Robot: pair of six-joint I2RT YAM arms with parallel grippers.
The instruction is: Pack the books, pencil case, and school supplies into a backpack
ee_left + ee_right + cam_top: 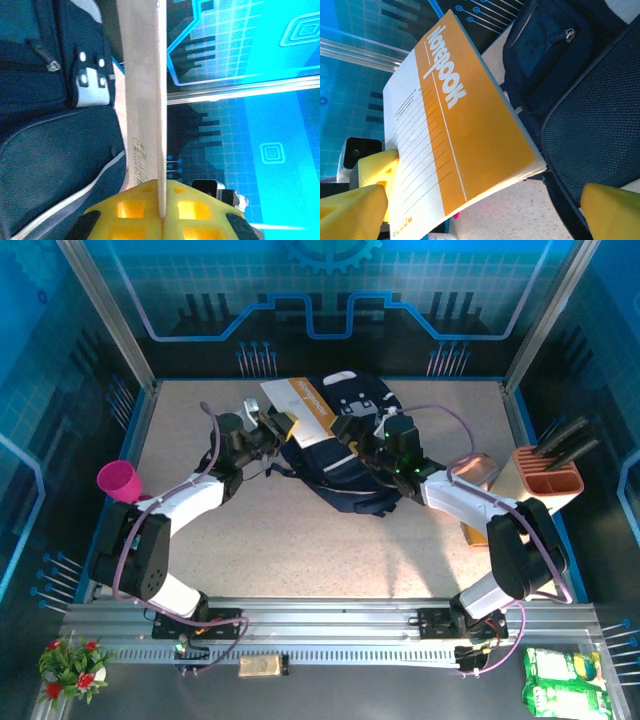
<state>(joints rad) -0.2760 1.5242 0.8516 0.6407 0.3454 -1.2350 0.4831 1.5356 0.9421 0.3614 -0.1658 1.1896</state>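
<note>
Notebook [465, 135], orange and white, is clamped at one edge between the pressed-together fingers of the left hand [162, 212], which carries it edge-on and raised off the table [300, 550]. Beyond that hand's fingertips, the notebook's free end reaches over the backpack [340, 465], which lies just beside and below the hand. Right hand [352, 432] stands opposite, fingers spread wide, holding nothing; the notebook's nearest corner hangs ahead of it, apart from both fingers. Handling judgement: thin, light and somewhat flexible, so a one-edge pinch lets the far end droop or twist. Take hold along the spine or a long edge, near mid-length. The smooth cover may slip.
</note>
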